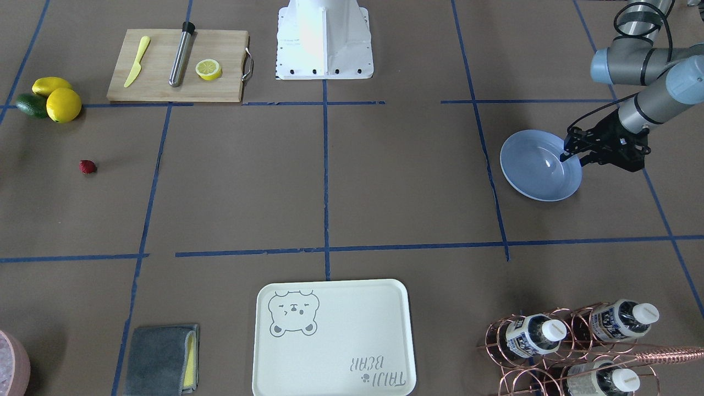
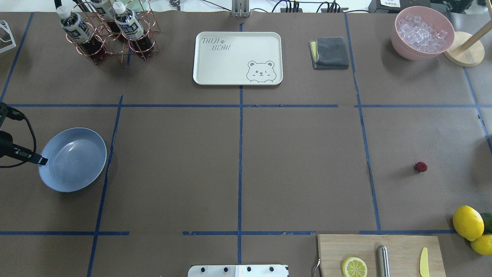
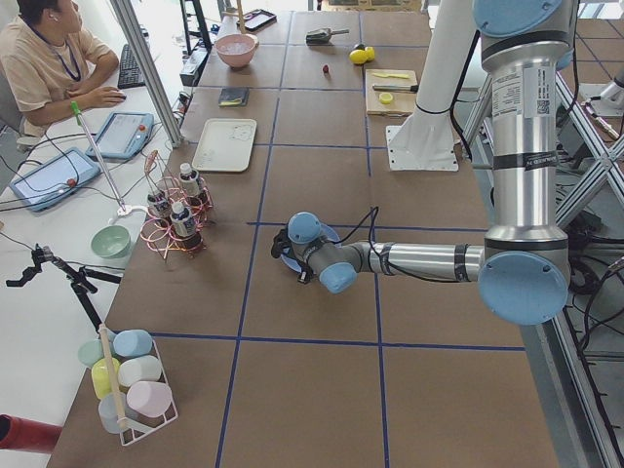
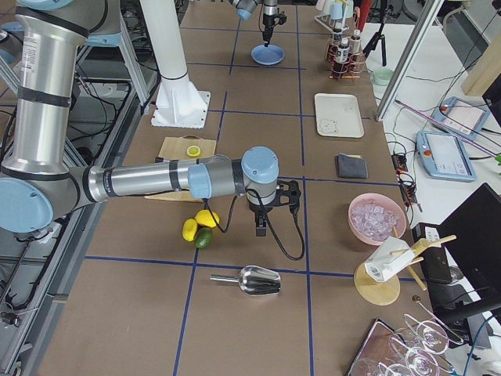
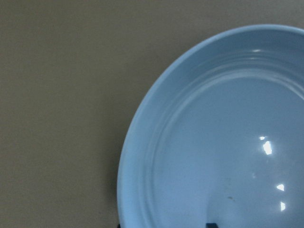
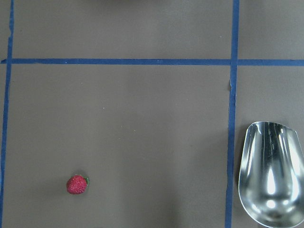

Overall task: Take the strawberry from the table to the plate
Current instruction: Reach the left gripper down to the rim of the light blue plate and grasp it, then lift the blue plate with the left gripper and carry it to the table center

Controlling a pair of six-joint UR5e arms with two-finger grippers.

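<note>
A cutting board [image 1: 159,91] holds a lemon half [image 1: 208,69], steel rod [image 1: 181,55] and yellow knife [image 1: 136,61].

Bearings run from the table [image 2: 300,154] centre, 12 o'clock straight ahead of my base [image 2: 238,270].

- 9 o'clock: plate [image 2: 77,161]; my left gripper [image 2: 41,161] at its 9 o'clock rim.
- 10 o'clock: bottle rack [image 2: 115,42], three bottles [image 2: 73,25] in it.
- 12 o'clock: tray [image 2: 200,57]; cloth [image 2: 332,52] near its 3 o'clock side.
- 2 o'clock: bowl [image 2: 407,50] holding ice [image 2: 423,29]; stand [image 2: 465,50] just beside it at 3 o'clock.
- 3 o'clock: strawberry [image 2: 421,166], alone on the table; scoop [image 6: 268,175] farther out that way.
- 4 o'clock: cutting board [image 2: 403,246], bearing from 9 to 3 o'clock a lemon half [image 2: 354,267], rod [image 2: 383,261] and knife [image 2: 423,266].
- At the board's 2 o'clock: two lemons [image 2: 467,222] and an avocado [image 2: 487,220], bunched together.
</note>
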